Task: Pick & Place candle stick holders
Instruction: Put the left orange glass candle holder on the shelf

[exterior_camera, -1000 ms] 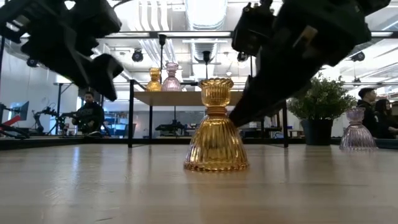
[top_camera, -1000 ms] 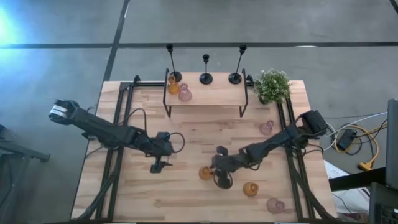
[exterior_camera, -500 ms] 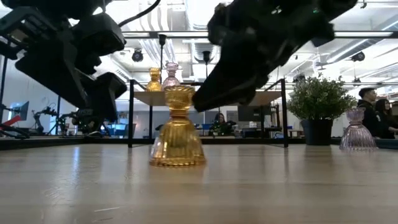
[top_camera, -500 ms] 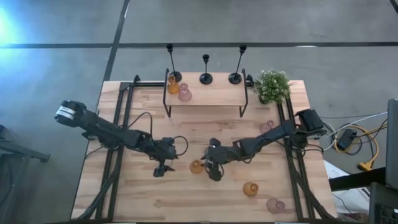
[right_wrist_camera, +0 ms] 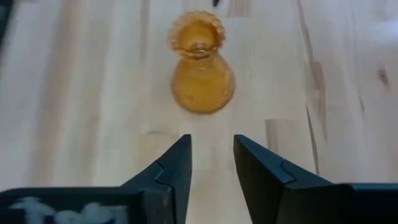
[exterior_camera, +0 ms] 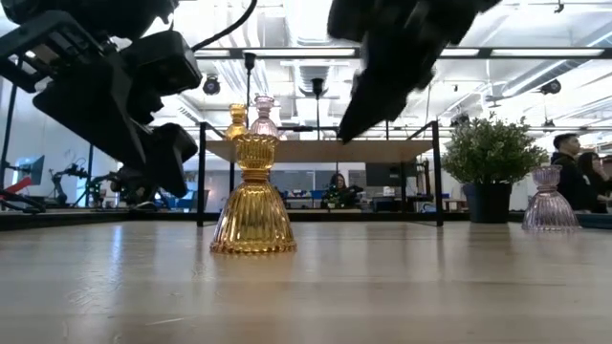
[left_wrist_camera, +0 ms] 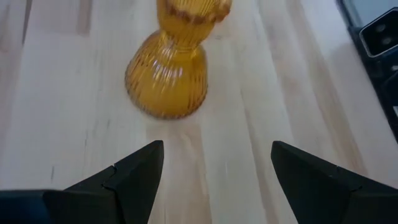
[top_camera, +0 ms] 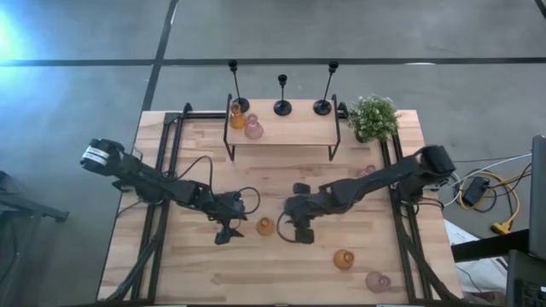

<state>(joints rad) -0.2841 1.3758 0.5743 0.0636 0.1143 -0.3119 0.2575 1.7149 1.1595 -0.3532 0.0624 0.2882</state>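
Centre of the high view, slightly low: an amber glass holder [top_camera: 265, 226] stands upright on the table [top_camera: 256, 281], stem axis vertical, with a gripper on each side. The left gripper [top_camera: 227, 232] sits just to its left, fingers spread wide and empty. The right gripper [top_camera: 300, 231] sits just to its right, jaws narrowed with nothing between them. The left looks marginally nearer, though it's close from overhead. Its wrist view has the holder left of centre beyond the open fingers [left_wrist_camera: 134, 174], untouched.
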